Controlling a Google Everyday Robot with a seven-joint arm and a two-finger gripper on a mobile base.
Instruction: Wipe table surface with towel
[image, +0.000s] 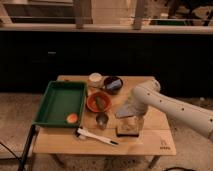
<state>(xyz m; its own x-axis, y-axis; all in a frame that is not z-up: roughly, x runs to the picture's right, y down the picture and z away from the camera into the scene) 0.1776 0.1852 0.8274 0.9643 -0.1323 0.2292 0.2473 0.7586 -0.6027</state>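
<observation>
A small folded towel (127, 130) lies on the wooden table (150, 142), near the front edge and right of the middle. My gripper (128, 116) points down right above the towel, at its top or touching it. The white arm (165, 102) reaches in from the right.
A green tray (59, 100) holding an orange object (72, 118) stands at the left. An orange bowl (98, 101), a dark bowl (112, 84), a white cup (95, 79) and a metal cup (102, 120) stand mid-table. A white utensil (97, 136) lies near the front edge.
</observation>
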